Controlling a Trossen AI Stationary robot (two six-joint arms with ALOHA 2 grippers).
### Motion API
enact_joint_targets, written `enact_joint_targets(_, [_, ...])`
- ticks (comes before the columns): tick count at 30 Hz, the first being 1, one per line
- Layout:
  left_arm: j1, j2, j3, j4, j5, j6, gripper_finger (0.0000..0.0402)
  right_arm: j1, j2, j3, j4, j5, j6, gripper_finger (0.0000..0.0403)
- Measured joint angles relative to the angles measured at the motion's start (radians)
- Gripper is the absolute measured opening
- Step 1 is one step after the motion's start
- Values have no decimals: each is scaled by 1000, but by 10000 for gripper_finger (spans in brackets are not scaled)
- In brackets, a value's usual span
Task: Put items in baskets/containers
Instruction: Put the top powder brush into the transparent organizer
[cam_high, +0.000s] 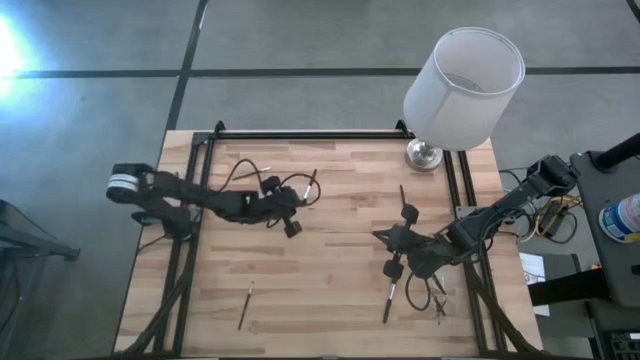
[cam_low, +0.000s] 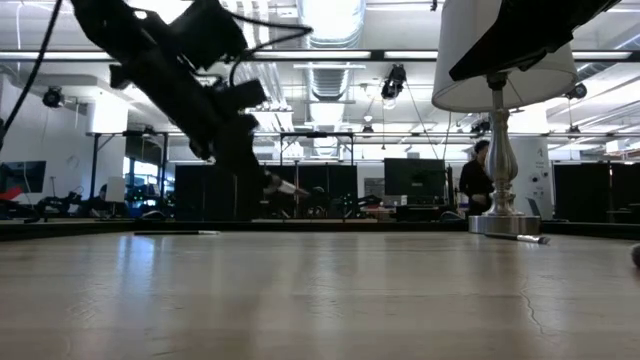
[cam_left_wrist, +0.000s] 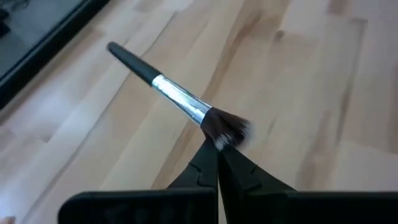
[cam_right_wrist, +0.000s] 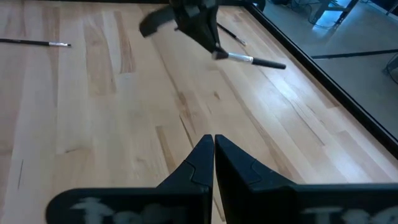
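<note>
Pale wooden planks make up the table (cam_high: 330, 260), framed by dark rails, with grey floor around it and a white-shaded lamp (cam_high: 462, 88) standing at the far right corner on a silvery base. From the left edge the left arm stretches low and nearly level across the boards toward the middle, its wrist bent slightly down, and the left gripper (cam_high: 303, 196) sits a hand's width above the wood with its fingers pinched together on the bristle end of a brush (cam_left_wrist: 177, 99); in the left wrist view the dark handle and shiny ferrule angle up and away from the closed tips, clear of the table. The low view shows this same arm slanting down from above, the brush poking out sideways from its tip. On the right side, the right arm folds in from the table's right edge, elbow out past the rail, and the right gripper (cam_high: 390, 240) hovers over the boards with its fingers pressed shut on nothing. Just in front of that gripper a dark-handled brush (cam_high: 389, 298) lies on the wood, another thin brush (cam_high: 403, 198) lies near the lamp base, and a slim dark-handled brush (cam_high: 244, 304) rests well apart near the front left. No clear tray can be made out.
</note>
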Motion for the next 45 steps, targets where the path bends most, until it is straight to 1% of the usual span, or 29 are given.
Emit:
enact_joint_targets(5, [-64,-76,0,-7,-3,-8,0,0,2,0,1,0,-10,8])
enact_joint_targets(9, [-114,-115,0,-25,-3,-35,0,0,5,0,1,0,-23,8])
enact_joint_targets(14, [-162,-126,0,-38,-9,-49,0,0,5,0,1,0,-34,8])
enact_joint_targets(20, [-194,-126,0,-58,-10,-58,0,0,5,0,1,0,-45,8])
enact_joint_targets(27, [-211,-126,-2,-68,-10,-63,0,0,5,0,1,0,-58,8])
enact_joint_targets(33, [-211,-126,-36,-76,-11,-59,0,-2,5,0,0,-23,-82,8])
enact_joint_targets(41, [-208,-126,-89,-76,-10,-51,0,-54,24,0,3,-26,-105,8])
enact_joint_targets(43, [-208,-128,-95,-75,0,-48,0,-74,33,0,3,-48,-109,8])
enact_joint_targets(45, [-210,-128,-96,-75,7,-42,0,-98,51,0,20,-96,-131,8])
